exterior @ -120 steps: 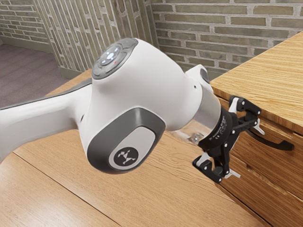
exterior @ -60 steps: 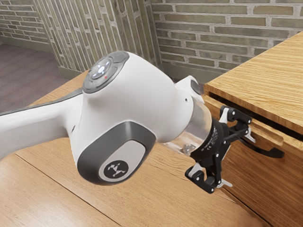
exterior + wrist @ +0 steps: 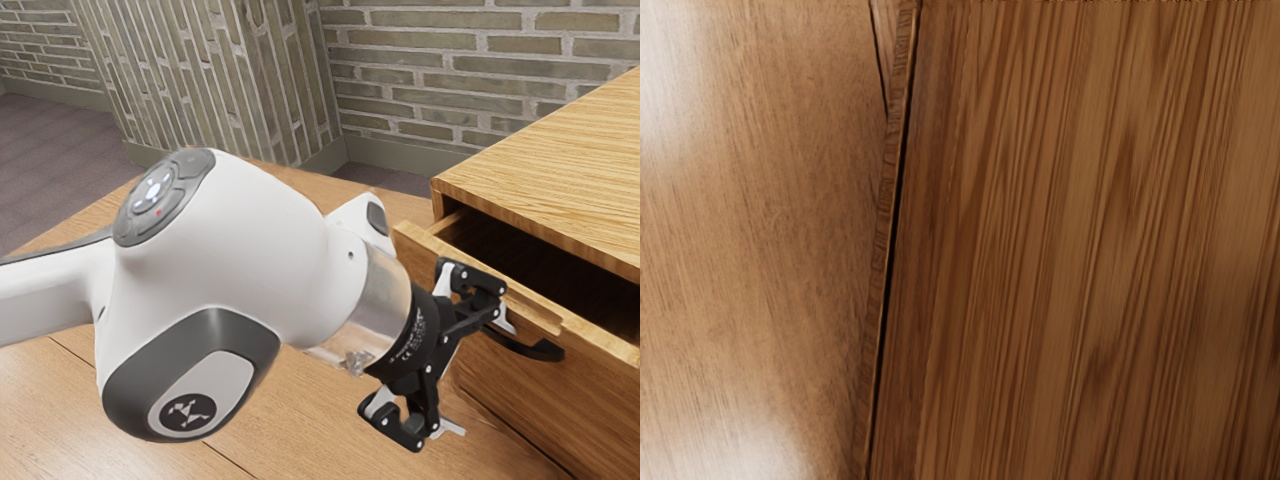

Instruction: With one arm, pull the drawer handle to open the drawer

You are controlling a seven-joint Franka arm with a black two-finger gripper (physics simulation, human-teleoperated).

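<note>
Drawer (image 3: 545,405) stands partly out of the cabinet (image 3: 560,170); my gripper (image 3: 475,370) is spread wide at its front, upper finger (image 3: 475,290) just beside the black handle (image 3: 530,348).

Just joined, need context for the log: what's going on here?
The Franka arm's gripper is at the black handle of the top drawer in a wooden cabinet. Its fingers stand wide apart, with the upper one against the handle rather than clamping it. The drawer is partly open, and its dark inside shows.
</note>
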